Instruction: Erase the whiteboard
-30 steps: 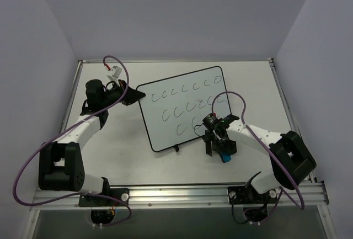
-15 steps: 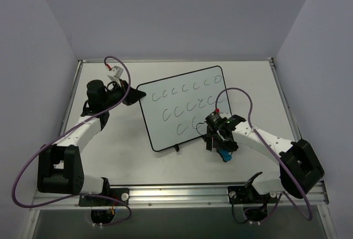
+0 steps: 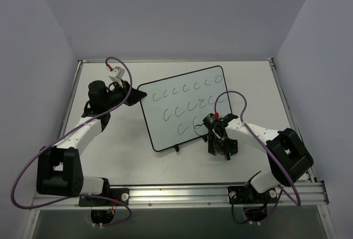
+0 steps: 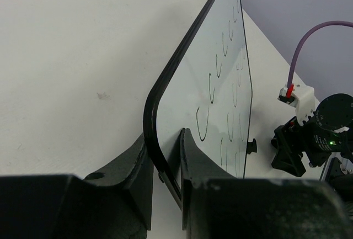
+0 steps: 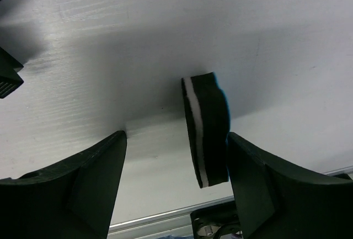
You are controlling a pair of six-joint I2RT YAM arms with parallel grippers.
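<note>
Whiteboard (image 3: pixel 182 109) lies at the centre of the overhead view, turned at an angle on the worktop (image 3: pixel 121 150), with three rows of black c marks (image 3: pixel 190 107) across its face. None of the writing looks wiped, so I judge the erasing not yet begun.

The left fingers (image 4: pixel 132 173) are clenched on the board's black frame at its rounded upper-left corner, one finger on each side of the rim. That hold most likely serves to pin the board so it will not slide under rubbing. The corner is lifted off the worktop.

The right fingers (image 5: pixel 83 184) hang just off the board's lower right edge, spread apart and pointing down at the worktop. Between them stands the eraser (image 5: pixel 207 131) on its edge, close against one finger, with a clear gap to the other. Nothing is gripped there. The fingers straddle the eraser's broad faces.

The next move calls for closing squarely on the eraser without tipping it over, then carrying it onto the marks.
</note>
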